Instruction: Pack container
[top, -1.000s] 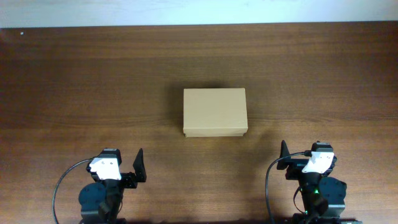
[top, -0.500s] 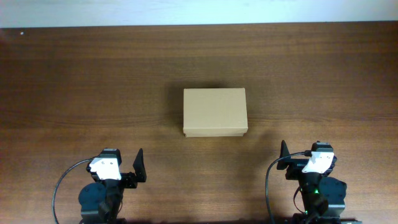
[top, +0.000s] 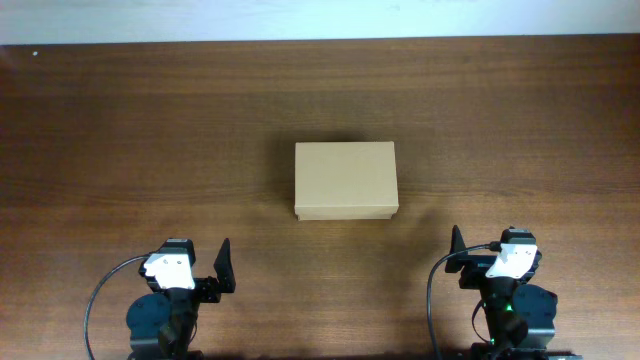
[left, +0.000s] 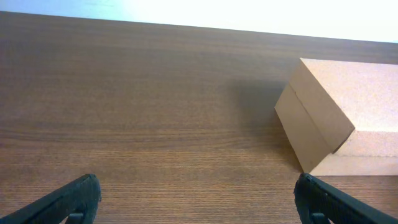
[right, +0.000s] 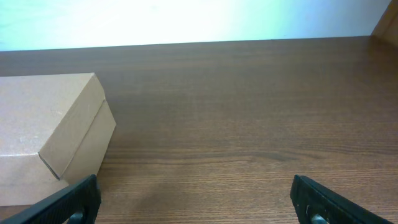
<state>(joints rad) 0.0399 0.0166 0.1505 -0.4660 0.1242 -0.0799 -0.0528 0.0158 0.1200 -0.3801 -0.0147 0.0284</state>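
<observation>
The container (top: 346, 179) is a plain tan-brown cardboard box with its lid shut, in the middle of the brown wooden table. It also shows at the right of the left wrist view (left: 339, 115) and at the left of the right wrist view (right: 53, 134). My left gripper (left: 200, 202) is open and empty near the table's front edge, left of the box and short of it. My right gripper (right: 196, 199) is open and empty near the front edge, right of the box. Both arms sit at the bottom of the overhead view, the left (top: 185, 275) and the right (top: 495, 262).
The wooden table (top: 150, 130) runs to a pale wall at the back edge. Black cables loop by each arm base at the front. No tape rolls or other loose objects show in any view.
</observation>
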